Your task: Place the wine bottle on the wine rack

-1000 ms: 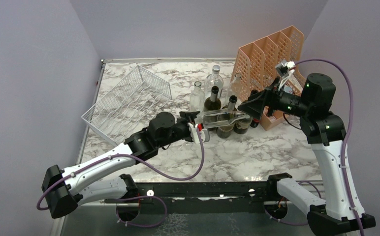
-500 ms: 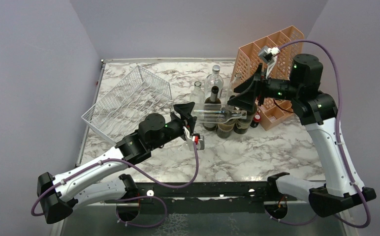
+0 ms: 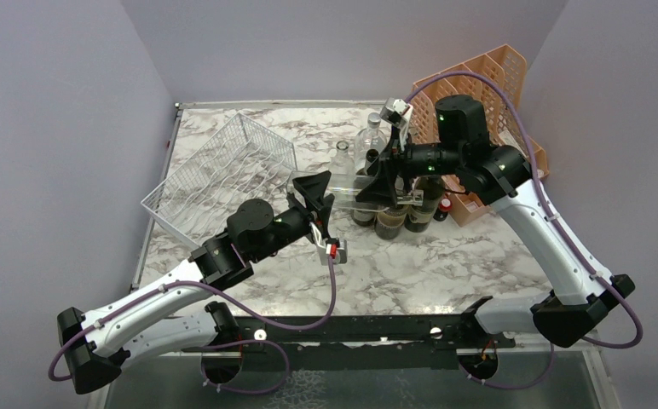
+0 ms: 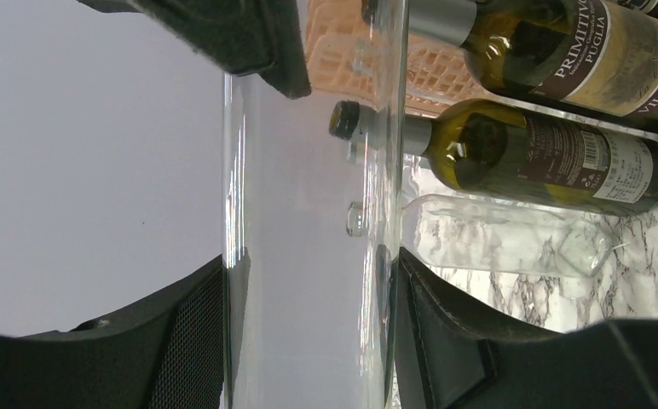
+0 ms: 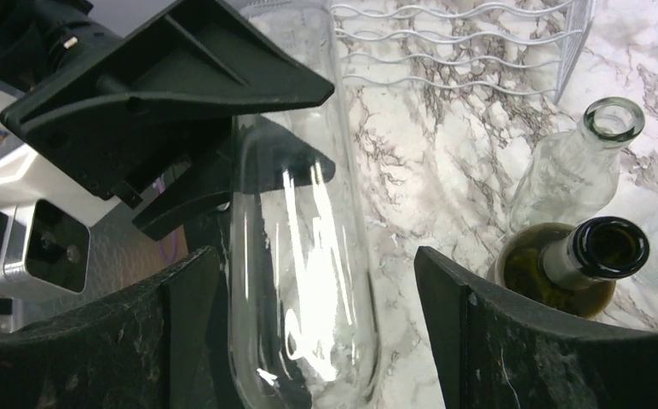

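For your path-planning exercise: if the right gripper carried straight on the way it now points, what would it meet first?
Judging by the right wrist view, the right gripper, pointing along the clear bottle, would first meet the left gripper gripping that bottle's far end. The wine rack lies beyond; depth is uncertain.

readable text only in the left wrist view, all of it sideways. top dark bottle (image 4: 564,60) has a cream label (image 4: 624,64) with "primitivo", "puglia" under it, and "ville di" cut off at the frame edge. second dark bottle (image 4: 522,153) below it has a brown label (image 4: 556,158) with small print too fine to read, plus a white patch with a barcode (image 4: 596,155), digits not legible. top external and right wrist views: no legible text on any bottle, the rack or the arms.
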Motion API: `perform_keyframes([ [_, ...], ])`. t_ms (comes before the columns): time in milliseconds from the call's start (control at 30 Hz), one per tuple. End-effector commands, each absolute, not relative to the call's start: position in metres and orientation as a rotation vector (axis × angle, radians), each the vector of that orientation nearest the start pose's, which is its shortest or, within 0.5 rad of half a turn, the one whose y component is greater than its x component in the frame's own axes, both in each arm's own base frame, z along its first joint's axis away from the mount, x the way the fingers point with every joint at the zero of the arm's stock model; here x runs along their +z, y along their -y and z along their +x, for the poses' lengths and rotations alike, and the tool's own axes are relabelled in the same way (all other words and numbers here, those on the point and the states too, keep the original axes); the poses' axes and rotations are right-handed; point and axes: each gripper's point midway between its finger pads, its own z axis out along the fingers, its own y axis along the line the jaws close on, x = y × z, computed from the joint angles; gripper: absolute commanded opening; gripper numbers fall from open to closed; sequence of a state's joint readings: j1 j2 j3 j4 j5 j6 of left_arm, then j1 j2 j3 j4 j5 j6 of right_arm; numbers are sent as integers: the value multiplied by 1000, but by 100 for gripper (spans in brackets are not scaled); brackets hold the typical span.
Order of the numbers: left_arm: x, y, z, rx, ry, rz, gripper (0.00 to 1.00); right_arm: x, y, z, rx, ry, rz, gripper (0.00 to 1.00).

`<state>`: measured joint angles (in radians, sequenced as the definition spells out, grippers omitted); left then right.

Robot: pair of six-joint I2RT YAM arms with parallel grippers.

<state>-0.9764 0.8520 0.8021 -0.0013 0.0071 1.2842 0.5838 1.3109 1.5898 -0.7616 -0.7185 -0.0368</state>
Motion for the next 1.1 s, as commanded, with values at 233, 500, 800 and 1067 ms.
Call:
perform_keyframes([
  [233, 382, 259, 221, 291, -587, 1374, 0, 341, -265, 184, 1045, -1815, -1159, 71],
  [500, 380, 261, 224, 298, -583, 1388, 0, 336, -278, 183, 1087, -1806, -1197, 67],
  [800, 380, 260, 224, 270, -615, 1346, 0, 330, -281, 180, 1083, -1795, -1206, 23],
  [1067, 369, 254, 222, 223, -669, 1317, 63, 359, -279, 189, 1050, -1726, -1068, 1],
])
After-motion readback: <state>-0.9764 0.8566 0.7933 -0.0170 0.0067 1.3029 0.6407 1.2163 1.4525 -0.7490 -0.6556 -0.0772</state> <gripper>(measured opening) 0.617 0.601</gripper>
